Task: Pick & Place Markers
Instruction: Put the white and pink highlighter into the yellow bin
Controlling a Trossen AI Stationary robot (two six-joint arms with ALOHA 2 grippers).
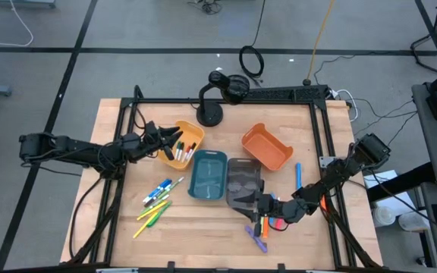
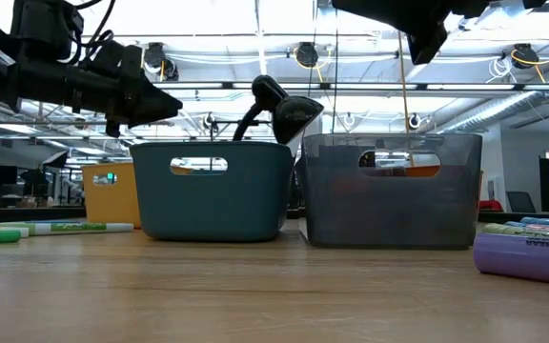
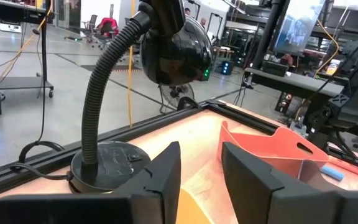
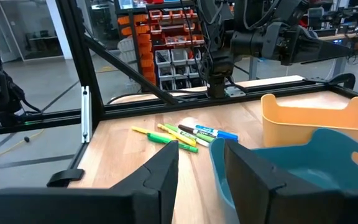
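Several markers (image 1: 156, 201) lie loose on the wood at the near left, also seen in the right wrist view (image 4: 185, 132). More markers (image 1: 189, 146) lie in the yellow bin (image 1: 171, 158). My left gripper (image 1: 174, 139) hovers level over that bin, open, with nothing between its fingers (image 3: 201, 180). Orange and red markers (image 1: 268, 224) and a purple marker (image 1: 255, 240) lie at the near right, and a blue marker (image 1: 297, 174) lies farther back. My right gripper (image 1: 262, 203) hangs level above them by the grey bin (image 1: 243, 184), open and empty (image 4: 201, 168).
A teal bin (image 1: 208, 175) stands between the yellow and grey bins, and an orange bin (image 1: 267, 146) sits behind them. A black gooseneck lamp (image 1: 211, 114) stands at the far edge, just beyond my left gripper (image 3: 104, 163). A black frame (image 1: 226, 101) borders the table.
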